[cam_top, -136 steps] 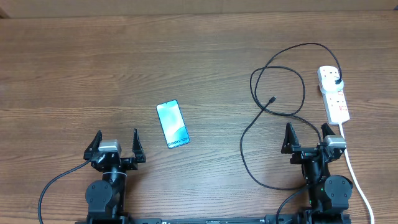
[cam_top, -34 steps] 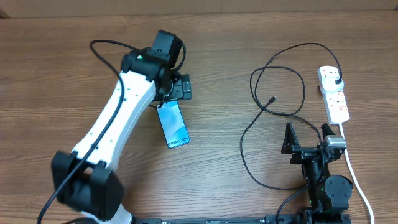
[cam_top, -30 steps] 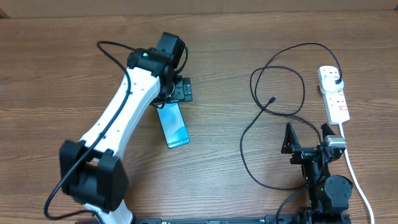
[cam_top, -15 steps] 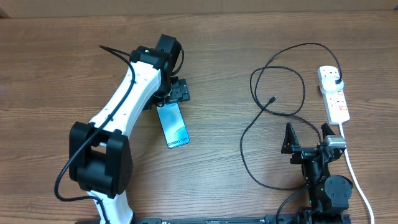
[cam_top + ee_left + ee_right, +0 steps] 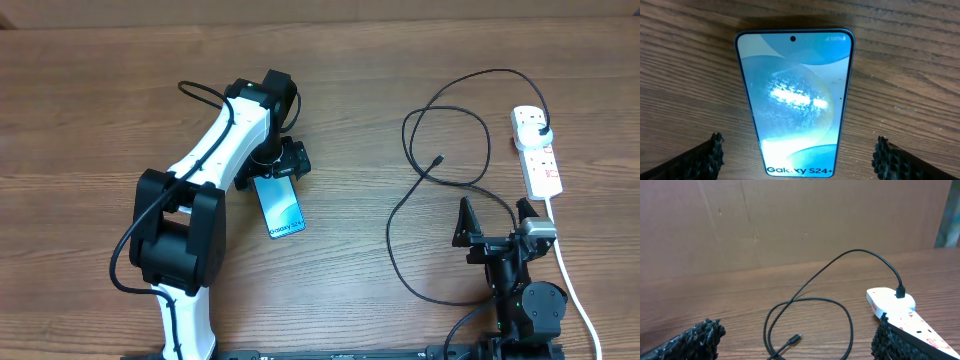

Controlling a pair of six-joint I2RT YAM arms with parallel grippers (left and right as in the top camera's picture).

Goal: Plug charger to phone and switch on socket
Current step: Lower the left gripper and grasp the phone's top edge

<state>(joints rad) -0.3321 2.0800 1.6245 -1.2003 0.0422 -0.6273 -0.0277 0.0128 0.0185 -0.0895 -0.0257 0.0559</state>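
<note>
Over the phone [image 5: 795, 100], the left gripper [image 5: 800, 152] hangs spread wide, one finger off each long edge. Slim, rigid and probably slippery, the phone seems best pinched across those edges.

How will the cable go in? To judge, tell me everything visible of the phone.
The slim rectangular smartphone lies flat, screen up, on the brown wooden table. Its lit screen shows light-blue swirls, dark "Galaxy S24+" text, a punch-hole camera and 100% battery. Nothing is plugged into it. The left claw hovers open over its far end.
</note>
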